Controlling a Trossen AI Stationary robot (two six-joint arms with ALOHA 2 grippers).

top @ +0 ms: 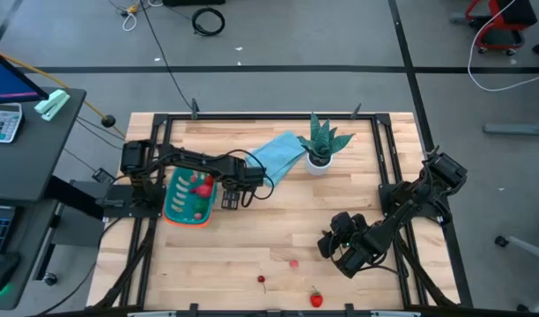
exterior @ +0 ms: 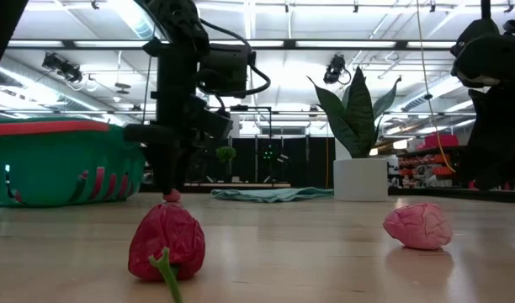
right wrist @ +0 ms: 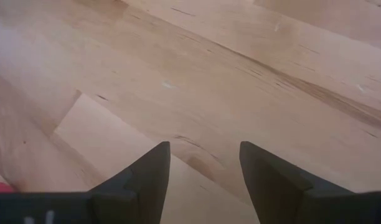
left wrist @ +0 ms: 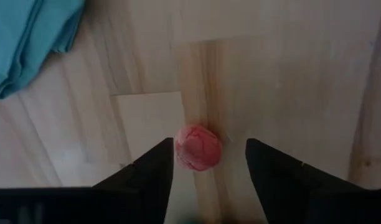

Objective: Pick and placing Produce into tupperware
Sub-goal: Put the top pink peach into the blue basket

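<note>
The teal tupperware (top: 174, 208) with an orange rim stands at the table's left and holds several red and pink pieces. Just right of it my left gripper (left wrist: 209, 142) points down, open, over a small pink round piece of produce (left wrist: 198, 147) that lies on the table between the fingers, close to one finger. Three more pieces lie near the table's near edge: a small red one (top: 262, 280), a pink one (top: 294, 262) and a red one (top: 316, 299). My right gripper (right wrist: 203, 165) hangs open over bare wood at the right (top: 344, 248). My left gripper stands astride the pink piece from above, and one finger (left wrist: 159, 165) comes right up to the piece's side (left wrist: 180, 149). Whether it touches the piece I cannot tell. The piece rests on the table.
A light blue folded cloth (top: 280, 155) lies beyond the left gripper, and a spiky potted plant (top: 321, 145) stands at the far middle. A black frame runs around the tabletop (top: 252, 115). Bare wood lies between the two arms.
</note>
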